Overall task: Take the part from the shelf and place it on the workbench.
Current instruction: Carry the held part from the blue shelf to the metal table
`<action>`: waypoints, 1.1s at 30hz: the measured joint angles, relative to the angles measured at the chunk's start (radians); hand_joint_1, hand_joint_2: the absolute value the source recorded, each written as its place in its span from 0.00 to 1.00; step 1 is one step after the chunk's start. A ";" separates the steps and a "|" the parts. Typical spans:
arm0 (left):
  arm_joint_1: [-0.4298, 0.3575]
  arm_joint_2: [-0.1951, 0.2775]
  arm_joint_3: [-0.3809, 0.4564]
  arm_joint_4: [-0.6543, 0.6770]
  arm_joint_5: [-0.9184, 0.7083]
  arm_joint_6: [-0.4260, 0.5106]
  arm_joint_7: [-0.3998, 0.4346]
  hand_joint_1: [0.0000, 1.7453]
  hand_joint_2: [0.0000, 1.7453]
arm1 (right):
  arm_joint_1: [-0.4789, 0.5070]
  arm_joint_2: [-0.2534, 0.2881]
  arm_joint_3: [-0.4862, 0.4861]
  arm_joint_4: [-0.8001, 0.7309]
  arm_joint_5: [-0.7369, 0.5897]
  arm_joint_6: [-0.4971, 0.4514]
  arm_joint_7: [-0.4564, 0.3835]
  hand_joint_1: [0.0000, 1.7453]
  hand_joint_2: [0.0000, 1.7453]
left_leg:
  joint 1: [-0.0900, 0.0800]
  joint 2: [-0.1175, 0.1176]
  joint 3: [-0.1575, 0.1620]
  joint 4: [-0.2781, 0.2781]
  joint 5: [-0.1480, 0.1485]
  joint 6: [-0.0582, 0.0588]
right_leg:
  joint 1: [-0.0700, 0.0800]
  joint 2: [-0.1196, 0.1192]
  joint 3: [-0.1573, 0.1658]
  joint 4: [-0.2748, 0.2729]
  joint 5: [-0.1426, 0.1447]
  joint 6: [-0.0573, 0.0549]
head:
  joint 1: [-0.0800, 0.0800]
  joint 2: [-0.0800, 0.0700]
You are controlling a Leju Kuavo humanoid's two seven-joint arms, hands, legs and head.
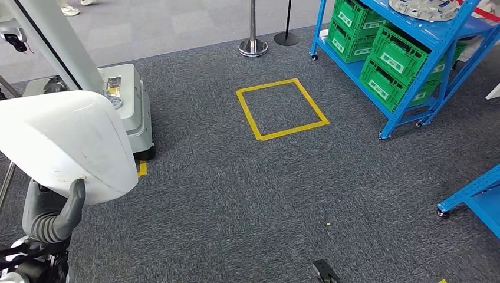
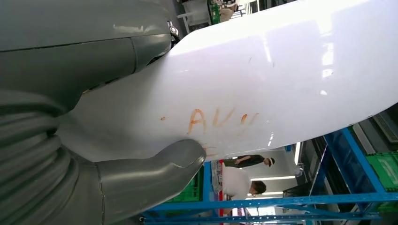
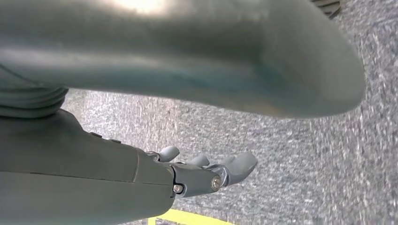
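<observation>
The part [image 1: 65,141] is a large white curved shell with a glossy surface, low on the left in the head view. My left hand [image 1: 53,212] grips it from below, the grey thumb pressed up against its edge. In the left wrist view the shell [image 2: 263,79] bears orange scrawled letters, and my thumb [image 2: 155,173] lies against its underside. My right hand [image 3: 206,176] hangs over grey carpet with its fingers stretched out and nothing in them.
A blue shelf [image 1: 407,112] with green crates [image 1: 395,59] stands at the far right. A yellow taped square [image 1: 282,109] marks the carpet ahead. A white wheeled machine [image 1: 127,100] is behind the part, a stanchion base [image 1: 253,46] further back. Another blue frame [image 1: 474,197] juts in at right. Two people [image 2: 239,180] stand in the distance.
</observation>
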 joint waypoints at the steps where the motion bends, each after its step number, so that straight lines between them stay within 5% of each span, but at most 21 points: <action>1: -0.001 0.000 0.000 0.001 0.000 0.000 0.000 1.00 1.00 | 0.000 0.000 0.000 0.000 -0.001 0.000 -0.001 0.00 0.00 | 0.001 0.000 -0.017 0.040 -0.033 -0.004 | -0.001 -0.002 -0.007 -0.003 0.009 -0.007 | -0.001 0.000; 3: -0.002 0.000 0.000 0.003 0.000 0.000 0.001 1.00 1.00 | 0.000 0.000 -0.001 0.000 -0.002 0.000 -0.002 0.00 0.00 | 0.002 0.001 -0.062 0.170 -0.120 -0.010 | 0.001 -0.003 -0.026 -0.003 0.023 -0.014 | -0.003 0.000; 5: -0.002 0.000 0.000 0.008 0.000 0.000 0.001 1.00 1.00 | 0.001 0.000 -0.003 0.000 -0.003 0.000 -0.003 0.00 0.00 | 0.002 0.001 -0.080 0.260 -0.167 -0.012 | 0.005 -0.004 -0.048 -0.002 0.038 -0.016 | -0.002 0.000; 7: -0.002 0.000 0.000 0.010 0.000 0.000 0.001 1.00 1.00 | 0.001 0.000 -0.006 0.000 -0.003 0.000 -0.005 0.00 0.00 | 0.001 0.001 -0.017 0.195 -0.145 -0.006 | 0.008 -0.005 -0.069 0.000 0.054 -0.014 | -0.002 0.000; 9: -0.004 0.000 0.000 0.011 0.000 -0.001 0.002 1.00 1.00 | 0.001 0.001 -0.007 0.000 -0.003 0.000 -0.007 0.00 0.00 | -0.003 0.004 0.087 0.041 -0.109 0.005 | 0.010 -0.005 -0.083 0.004 0.069 -0.008 | -0.002 0.000; 11: -0.008 0.000 -0.001 0.009 0.001 -0.002 0.001 1.00 1.00 | 0.001 0.002 -0.008 0.000 -0.003 0.000 -0.009 0.00 0.00 | -0.011 0.006 0.133 -0.038 -0.094 0.017 | 0.008 -0.006 -0.088 0.006 0.080 0.002 | -0.002 0.000; 14: -0.011 0.000 -0.001 0.008 0.001 -0.002 0.000 1.00 1.00 | 0.001 0.005 -0.010 0.000 -0.003 0.000 -0.012 0.00 0.00 | -0.016 0.006 0.123 -0.045 -0.071 0.037 | 0.002 -0.006 -0.090 0.003 0.094 0.022 | -0.004 0.000; 15: -0.011 0.000 -0.001 0.008 0.001 -0.002 0.000 1.00 1.00 | 0.002 0.006 -0.011 0.000 -0.003 0.000 -0.013 0.00 0.00 | -0.015 0.007 0.117 -0.049 -0.060 0.044 | 0.001 -0.004 -0.097 0.014 0.079 0.028 | -0.003 0.000; 19: -0.008 0.000 -0.001 0.009 0.000 -0.002 0.000 1.00 1.00 | 0.003 0.006 -0.015 0.000 -0.003 0.002 -0.022 0.00 0.00 | -0.010 0.009 0.071 -0.049 -0.013 0.055 | -0.005 0.002 -0.166 0.231 -0.093 0.047 | 0.000 0.000; 20: -0.006 0.000 -0.001 0.009 0.000 -0.002 0.000 1.00 1.00 | 0.003 0.006 -0.016 0.000 -0.003 0.002 -0.025 0.00 0.00 | -0.010 0.009 0.054 -0.047 -0.002 0.054 | -0.006 0.002 -0.170 0.275 -0.108 0.050 | 0.000 0.000; 21: -0.003 0.000 -0.001 0.009 0.000 -0.002 -0.001 1.00 1.00 | 0.003 0.006 -0.016 0.000 -0.003 0.002 -0.028 0.00 0.00 | -0.009 0.009 0.037 -0.043 0.007 0.051 | -0.006 0.002 -0.158 0.288 -0.104 0.051 | 0.000 0.000; 23: 0.000 0.000 -0.001 0.009 0.000 -0.002 -0.001 1.00 1.00 | 0.002 0.006 -0.017 0.000 -0.003 0.003 -0.032 0.00 0.00 | -0.006 0.008 0.004 -0.032 0.024 0.044 | -0.009 0.002 -0.074 0.198 -0.065 0.053 | 0.001 0.000; 26: 0.001 0.000 -0.001 0.005 -0.001 -0.002 -0.002 1.00 1.00 | 0.000 0.006 -0.017 0.000 -0.003 0.006 -0.038 0.00 0.00 | -0.004 0.007 -0.025 -0.018 0.044 0.026 | -0.005 0.008 0.043 0.022 -0.061 0.037 | 0.002 0.000; 29: 0.001 0.001 -0.002 0.002 -0.001 -0.002 -0.004 1.00 1.00 | 0.001 0.007 -0.017 0.000 -0.004 0.007 -0.042 0.00 0.00 | -0.002 0.005 -0.029 -0.020 0.060 0.006 | 0.000 0.010 0.036 0.006 -0.053 0.008 | 0.003 0.000; 31: 0.002 0.002 -0.002 0.002 -0.001 -0.001 -0.004 1.00 1.00 | -0.001 0.006 -0.019 0.000 -0.006 0.010 -0.045 0.00 0.00 | 0.000 0.004 -0.048 0.009 0.021 -0.003 | -0.001 0.005 0.020 0.001 -0.031 -0.009 | 0.002 0.000; 33: 0.002 0.003 -0.002 0.003 -0.002 -0.001 -0.005 1.00 1.00 | -0.001 0.006 -0.021 0.000 -0.009 0.015 -0.048 0.00 0.00 | 0.002 0.004 -0.082 0.113 -0.075 -0.009 | 0.000 0.002 -0.005 -0.001 -0.007 -0.019 | 0.001 0.000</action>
